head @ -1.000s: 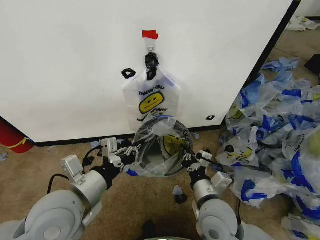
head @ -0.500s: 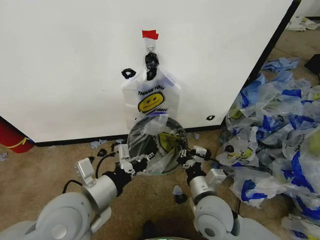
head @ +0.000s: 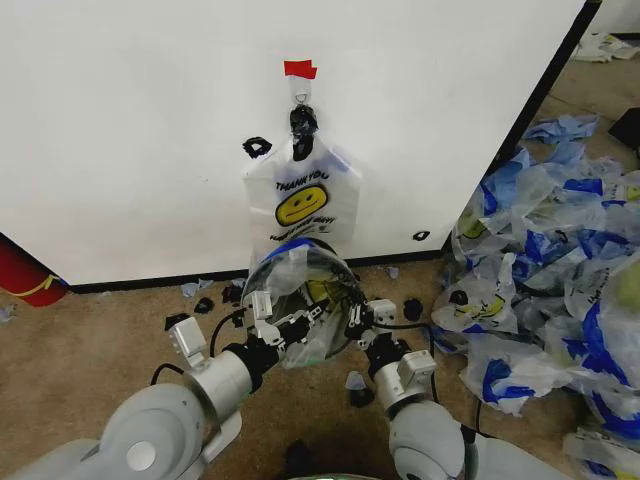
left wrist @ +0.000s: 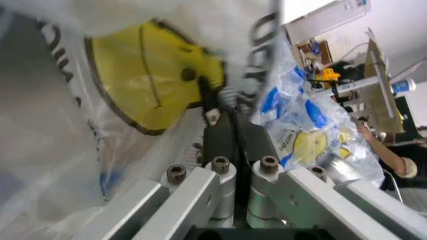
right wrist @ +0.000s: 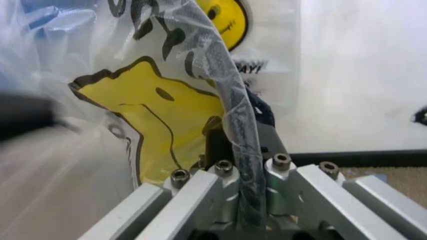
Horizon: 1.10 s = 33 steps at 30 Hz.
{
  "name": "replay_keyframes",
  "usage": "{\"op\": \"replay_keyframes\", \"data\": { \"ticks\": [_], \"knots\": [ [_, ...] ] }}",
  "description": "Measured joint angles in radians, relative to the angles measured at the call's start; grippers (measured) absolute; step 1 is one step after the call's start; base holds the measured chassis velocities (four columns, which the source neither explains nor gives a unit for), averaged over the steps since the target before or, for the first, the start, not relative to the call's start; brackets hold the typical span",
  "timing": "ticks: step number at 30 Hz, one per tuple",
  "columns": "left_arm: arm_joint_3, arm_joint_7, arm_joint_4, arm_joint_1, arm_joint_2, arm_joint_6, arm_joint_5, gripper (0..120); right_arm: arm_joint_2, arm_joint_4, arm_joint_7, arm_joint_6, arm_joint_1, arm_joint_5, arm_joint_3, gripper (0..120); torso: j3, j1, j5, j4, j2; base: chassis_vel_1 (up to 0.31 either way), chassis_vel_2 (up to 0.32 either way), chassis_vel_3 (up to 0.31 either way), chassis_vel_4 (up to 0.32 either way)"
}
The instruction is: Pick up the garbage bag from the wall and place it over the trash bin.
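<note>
The round black trash bin [head: 258, 283] stands on the carpet just in front of the wall [head: 140, 130]. A translucent garbage bag [head: 300, 290] with a yellow smiley lies over its mouth. My left gripper [head: 283, 325] is shut on the bag's plastic [left wrist: 133, 85] over the bin's mouth. On the near right, my right gripper [head: 355, 318] is shut on the bag-wrapped rim [right wrist: 233, 120]. Another smiley bag [head: 303, 195] hangs on the wall from a black clip [head: 303, 120] under red tape [head: 300, 69].
A heap of white and blue plastic bags [head: 540, 260] covers the floor to the right. A red rounded object [head: 25, 275] sits at the wall's left foot. Black scraps [head: 412, 308] lie near the bin, and a small object [head: 355, 385] lies on the carpet by my right arm.
Both grippers have drawn closer together at the bin's mouth. The bin with its bag has shifted a little left. The bag on the wall has not moved.
</note>
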Motion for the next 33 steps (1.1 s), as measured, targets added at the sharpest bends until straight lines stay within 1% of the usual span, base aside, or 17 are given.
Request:
{"op": "replay_keyframes", "data": {
  "ticks": [6, 8, 13, 14, 15, 22, 33],
  "knots": [
    [0.071, -0.025, 0.084, -0.047, -0.086, -0.019, 0.024, 0, -0.006, 0.002, -0.001, 0.000, 0.009, -0.005, -0.007, 0, 0.000, 0.000, -0.0001, -0.0001, 0.000, 0.000, 0.000, 0.000, 0.000],
    [0.081, -0.028, 0.095, -0.054, -0.095, -0.023, 0.027, 0, -0.007, 0.003, -0.001, 0.000, 0.007, -0.006, -0.007, 0, 0.000, 0.000, 0.0000, -0.0001, 0.000, 0.000, 0.000, 0.000, 0.000],
    [0.123, -0.036, 0.159, -0.088, -0.127, -0.043, 0.043, 0, -0.012, 0.009, -0.006, 0.002, -0.003, -0.014, -0.006, 0, 0.000, 0.000, 0.0000, -0.0001, 0.000, 0.000, 0.000, 0.000, 0.000],
    [0.134, -0.037, 0.185, -0.097, -0.139, -0.049, 0.049, 0, -0.014, 0.012, -0.007, 0.003, -0.005, -0.015, -0.004, 0, 0.000, 0.000, 0.0001, 0.0000, 0.000, 0.000, 0.000, 0.000, 0.000],
    [0.134, -0.037, 0.185, -0.097, -0.139, -0.049, 0.049, 0, -0.014, 0.012, -0.007, 0.003, -0.005, -0.015, -0.004, 0, 0.000, 0.000, 0.0001, 0.0000, 0.000, 0.000, 0.000, 0.000, 0.000],
    [0.166, -0.047, 0.307, -0.157, -0.183, -0.071, 0.065, 0, -0.024, 0.019, -0.019, 0.015, -0.028, -0.030, 0.008, 0, 0.000, 0.000, 0.0000, -0.0001, 0.000, 0.000, 0.000, 0.000, 0.000],
    [0.209, -0.051, 0.390, -0.207, -0.225, -0.085, 0.095, 0, -0.023, 0.016, -0.035, 0.027, -0.053, -0.049, 0.014, 0, 0.000, 0.000, 0.0000, 0.0000, 0.000, 0.000, 0.000, 0.000, 0.000]
  ]
}}
